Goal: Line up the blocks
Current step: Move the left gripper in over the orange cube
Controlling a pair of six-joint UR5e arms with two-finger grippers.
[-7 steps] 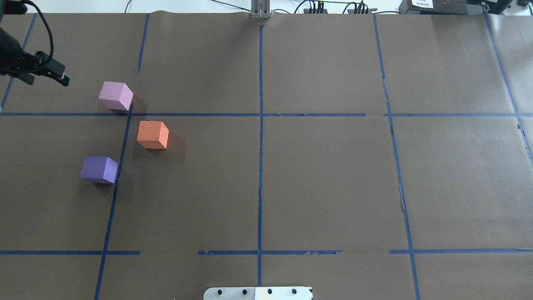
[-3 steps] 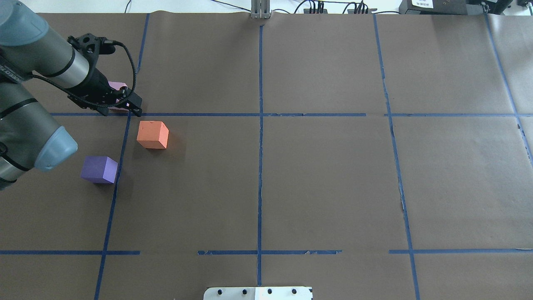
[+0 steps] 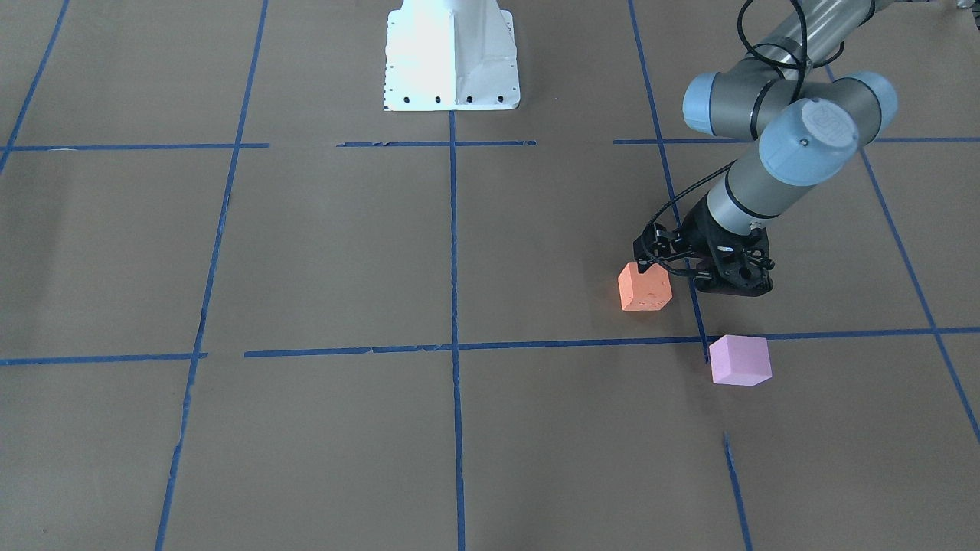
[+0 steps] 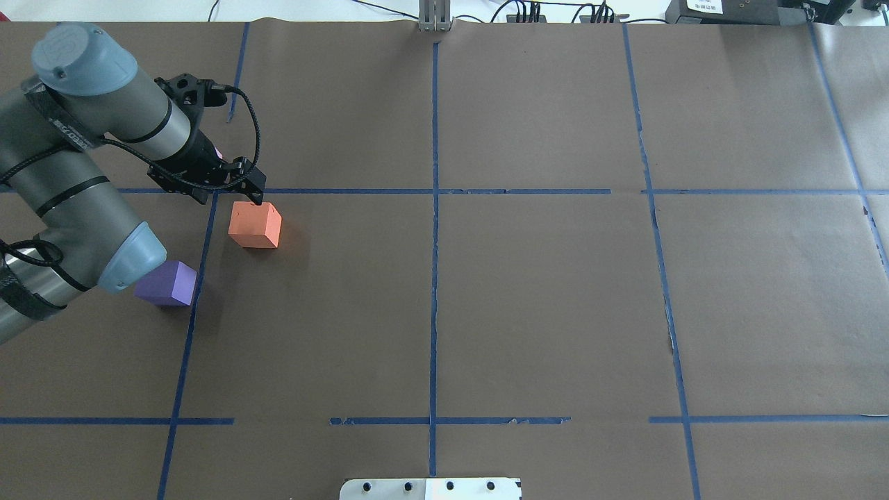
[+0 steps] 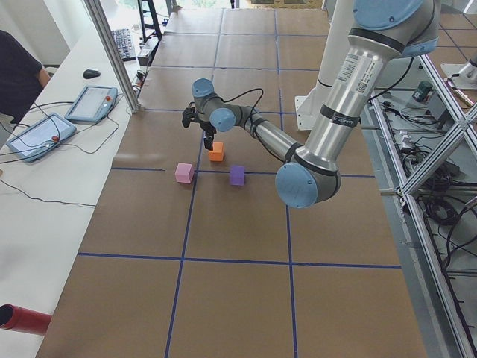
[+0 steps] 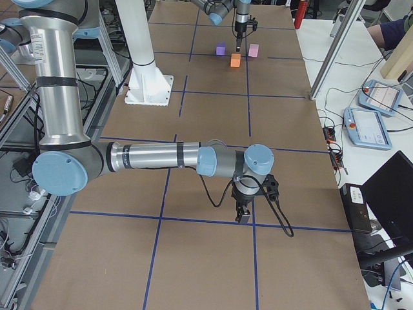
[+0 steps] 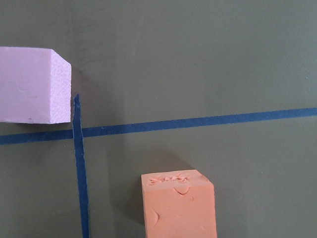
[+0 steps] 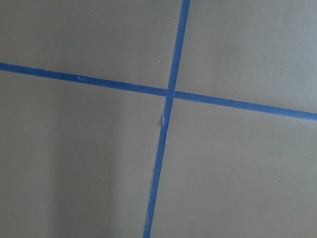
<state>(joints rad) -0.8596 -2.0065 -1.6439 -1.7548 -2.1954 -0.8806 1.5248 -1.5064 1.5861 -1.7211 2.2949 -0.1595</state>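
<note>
Three foam cubes lie on the brown table's left part. The orange block is in the middle, the violet-purple block nearer the robot, partly under my left arm. The pale pink block lies farthest and is almost hidden by the wrist in the overhead view. My left gripper is open and empty, low over the table between the pink and orange blocks, one fingertip at the orange block's far edge. The left wrist view shows the orange block and the pink block. My right gripper hangs far off, empty; I cannot tell whether it is open or closed.
Blue tape lines divide the brown paper into a grid. The white robot base stands at the table's near edge. Operator tablets and cables lie on the white bench beyond the table's far edge.
My left arm has swung in from the far left, passing over the pink block and reaching the orange block's far edge. The three blocks have not moved.
</note>
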